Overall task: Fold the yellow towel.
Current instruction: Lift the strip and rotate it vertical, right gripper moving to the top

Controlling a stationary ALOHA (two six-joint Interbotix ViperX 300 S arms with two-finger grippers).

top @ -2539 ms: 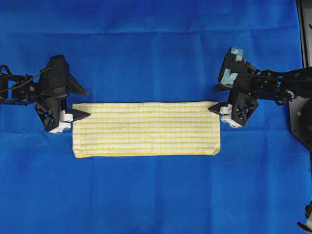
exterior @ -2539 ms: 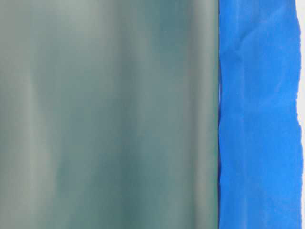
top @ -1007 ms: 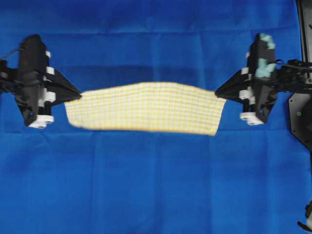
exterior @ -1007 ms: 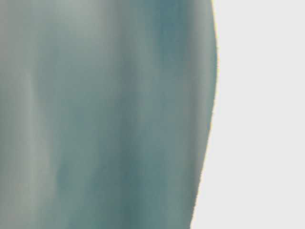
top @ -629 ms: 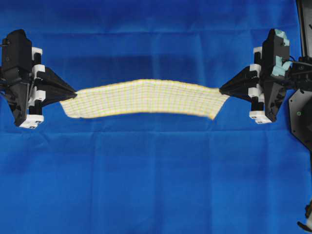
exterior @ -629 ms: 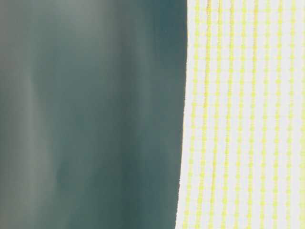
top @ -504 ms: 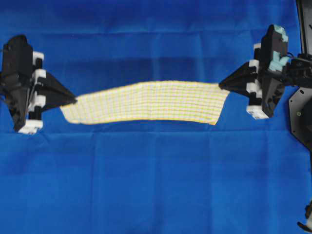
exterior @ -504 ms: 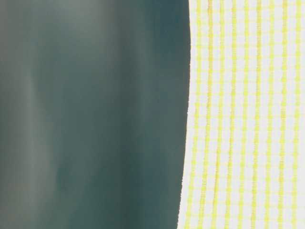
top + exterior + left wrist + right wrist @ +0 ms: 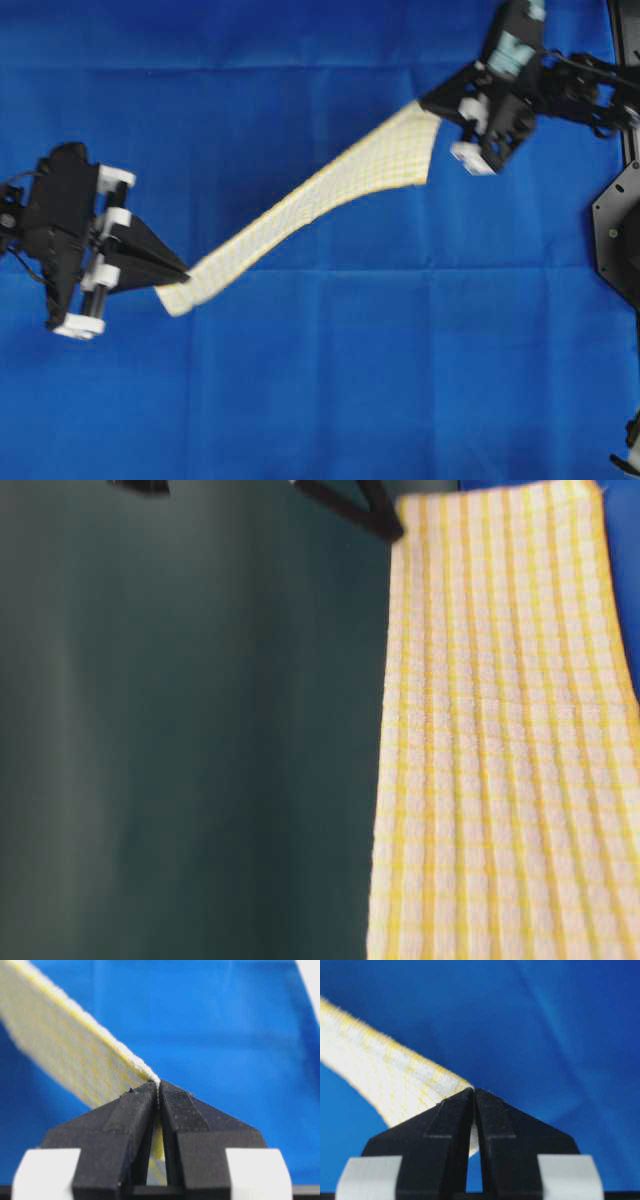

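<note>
Both pincers are clamped on the yellow towel (image 9: pixel 310 205), one at each end. At the lower left of the overhead view, the left gripper (image 9: pixel 180 275) pinches the towel's end between its dark tapered fingers; its wrist view shows the jaws pressed together with the cloth's edge (image 9: pixel 156 1081) caught at the tips and a strip of it running down the slit between them. At the upper right, the right gripper (image 9: pixel 428 103) grips the other end in the same way, and its wrist view shows the fingers (image 9: pixel 450 1125) meeting on the hemmed corner (image 9: pixel 466 1085).

Between the two, the towel hangs lifted off the surface as a narrow, folded band, stretched on a diagonal from lower left to upper right and widening towards the right end. The table-level view shows it close up, its yellow check (image 9: pixel 500 740) filling the right side against a dark blurred backdrop.

Under everything lies a large blue cloth (image 9: pixel 330 390), creased in straight lines.
</note>
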